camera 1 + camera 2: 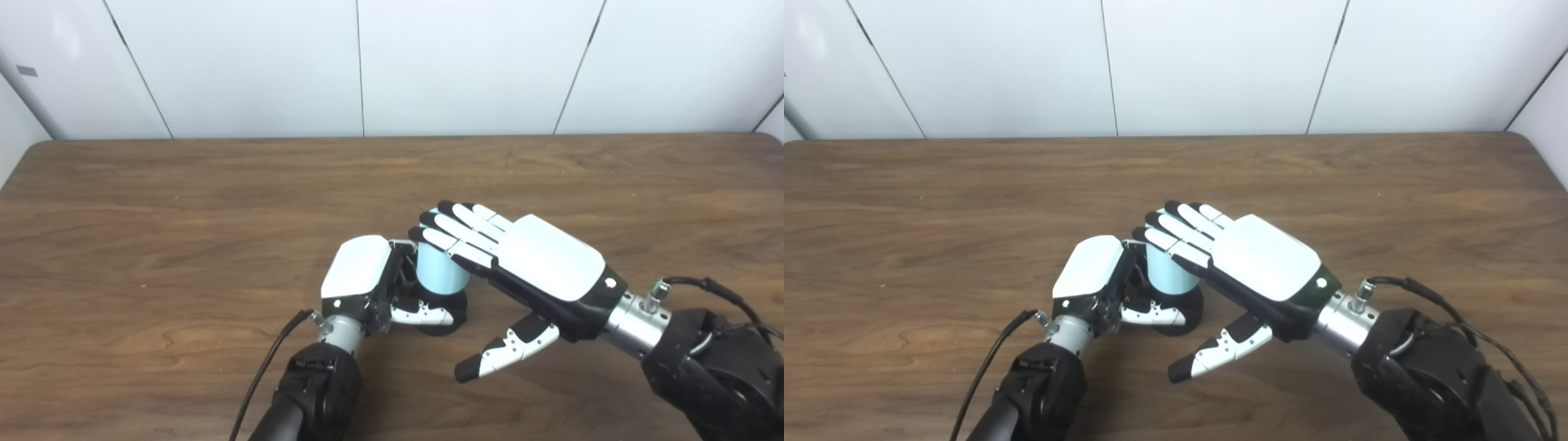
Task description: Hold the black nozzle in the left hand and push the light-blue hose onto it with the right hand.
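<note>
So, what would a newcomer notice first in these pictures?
First the two hands meeting near the middle of the wooden table. The left hand is closed around the black nozzle, which stands on the table with the light-blue hose upright on it. The right hand lies flat over the hose top, fingers straight, thumb hanging free.

The left hand (361, 278) is curled, back upward, its thumb wrapped across in front, closed in a grasp. The right hand (539, 263) lies flat, palm down, fingers (456, 229) straight and together, thumb stretched apart below. Both forearms enter from the bottom edge.
</note>
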You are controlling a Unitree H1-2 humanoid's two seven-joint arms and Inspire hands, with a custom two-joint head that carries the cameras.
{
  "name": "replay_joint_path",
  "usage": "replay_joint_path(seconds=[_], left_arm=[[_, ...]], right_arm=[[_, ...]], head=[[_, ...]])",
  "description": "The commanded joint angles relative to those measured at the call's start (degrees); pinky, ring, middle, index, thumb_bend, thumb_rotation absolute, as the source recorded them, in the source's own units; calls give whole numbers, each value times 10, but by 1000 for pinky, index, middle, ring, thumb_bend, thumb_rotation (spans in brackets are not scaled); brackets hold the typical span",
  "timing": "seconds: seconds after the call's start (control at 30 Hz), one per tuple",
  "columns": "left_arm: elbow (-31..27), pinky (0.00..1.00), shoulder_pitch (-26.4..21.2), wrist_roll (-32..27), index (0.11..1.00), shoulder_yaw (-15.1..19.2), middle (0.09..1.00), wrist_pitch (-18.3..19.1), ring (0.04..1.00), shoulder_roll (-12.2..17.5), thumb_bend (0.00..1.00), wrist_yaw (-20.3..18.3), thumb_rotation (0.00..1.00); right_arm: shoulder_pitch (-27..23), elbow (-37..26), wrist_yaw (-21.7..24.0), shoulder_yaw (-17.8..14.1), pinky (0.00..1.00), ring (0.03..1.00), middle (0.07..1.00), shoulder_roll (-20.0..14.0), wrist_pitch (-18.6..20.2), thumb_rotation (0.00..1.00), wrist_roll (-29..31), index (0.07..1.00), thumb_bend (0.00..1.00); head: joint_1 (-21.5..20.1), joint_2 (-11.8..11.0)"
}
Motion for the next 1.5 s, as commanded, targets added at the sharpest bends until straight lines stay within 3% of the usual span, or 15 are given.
replay_joint_path(seconds=[0.0, 0.2, 0.57, 1.03, 1.13, 1.47], left_arm=[[20, 474, 23, -3, 466, -18, 520, 14, 508, 8, 499, -63, 0], [22, 478, 21, -1, 463, -20, 525, 12, 510, 9, 498, -62, 0], [24, 468, 24, -4, 471, -18, 519, 11, 489, 9, 500, -60, 0], [23, 513, 23, -5, 450, -15, 537, 17, 517, 8, 496, -74, 0], [24, 472, 22, -1, 462, -15, 530, 20, 493, 8, 499, -78, 0], [22, 462, 23, 7, 469, -13, 527, 24, 479, 4, 500, -91, 0]], right_arm=[[55, 62, 91, 40, 995, 973, 956, -37, 13, 900, -12, 947, 679], [45, 52, 84, 28, 999, 985, 964, -34, 29, 882, 2, 962, 673], [7, -8, 62, -29, 1000, 1000, 988, -20, 44, 894, 45, 968, 667], [-38, -64, 96, -88, 1000, 1000, 993, -14, 51, 963, 65, 990, 645], [-46, -68, 101, -98, 1000, 1000, 994, -11, 56, 963, 68, 975, 643], [-74, -63, 113, -108, 1000, 1000, 996, -11, 65, 950, 75, 975, 652]], head=[[0, 0], [1, -1], [1, -2], [2, -2], [1, -2], [2, -2]])
